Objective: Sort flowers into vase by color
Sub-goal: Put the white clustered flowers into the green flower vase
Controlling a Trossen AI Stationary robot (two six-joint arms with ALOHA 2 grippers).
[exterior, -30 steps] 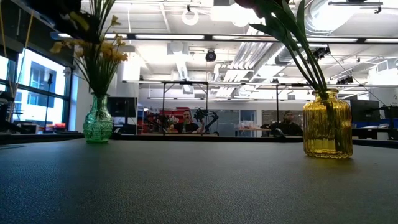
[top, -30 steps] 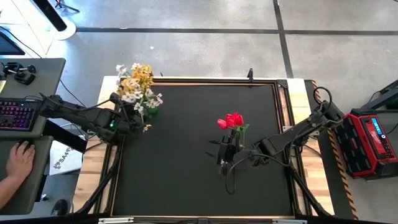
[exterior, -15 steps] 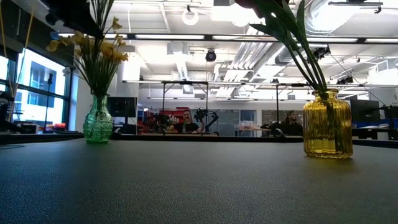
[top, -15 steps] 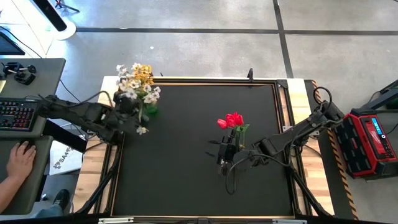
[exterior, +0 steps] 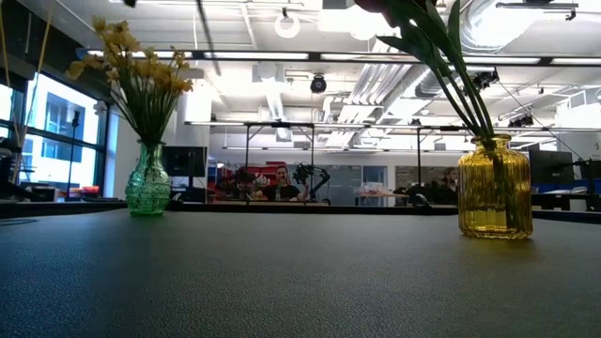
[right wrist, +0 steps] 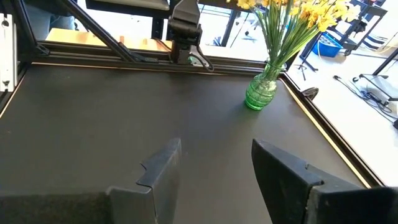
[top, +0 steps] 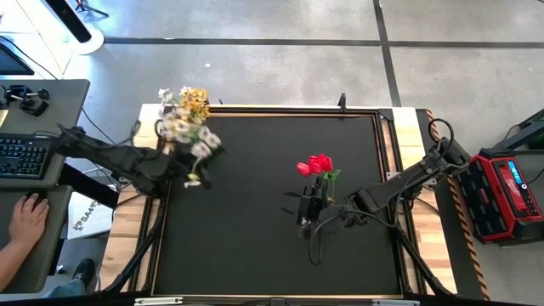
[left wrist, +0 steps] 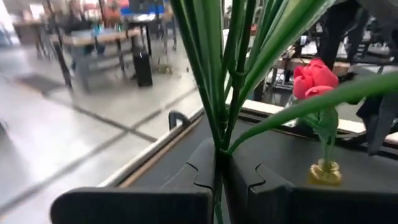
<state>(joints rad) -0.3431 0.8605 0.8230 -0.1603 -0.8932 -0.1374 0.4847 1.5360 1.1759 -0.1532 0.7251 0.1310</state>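
Note:
My left gripper (top: 174, 160) is near the table's far left corner, shut on a sprig of white blossoms (top: 197, 143). The blossoms spread over the green vase (exterior: 147, 183), which is hidden under them in the high view. Yellow blossoms (top: 194, 102) stand in that green vase (right wrist: 261, 93). Red tulips (top: 316, 164) stand in the amber vase (exterior: 493, 188) at mid-table. My right gripper (top: 304, 208) is open, on the near side of the amber vase, touching nothing. My left gripper (left wrist: 219, 165) pinches a small bundle of green stems (left wrist: 219, 140) between its two fingers. The stems run across the fingers, and leaves fan out beyond them. The sprig is lifted clear of the table, its white heads (top: 194, 178) out past the fingers.
A raised frame (top: 272, 109) borders the black mat. A desk left of the table holds a keyboard (top: 21, 157), and a person's hand (top: 25, 217) rests there. A red case (top: 510, 195) sits off the right edge. Bare mat lies between the vases and along the near side.
My left gripper has risen out of the top of the low view and drawn a little toward mid-table, carrying the white sprig up with it. The white blossoms have shifted toward the table's near side. My right arm kept still.

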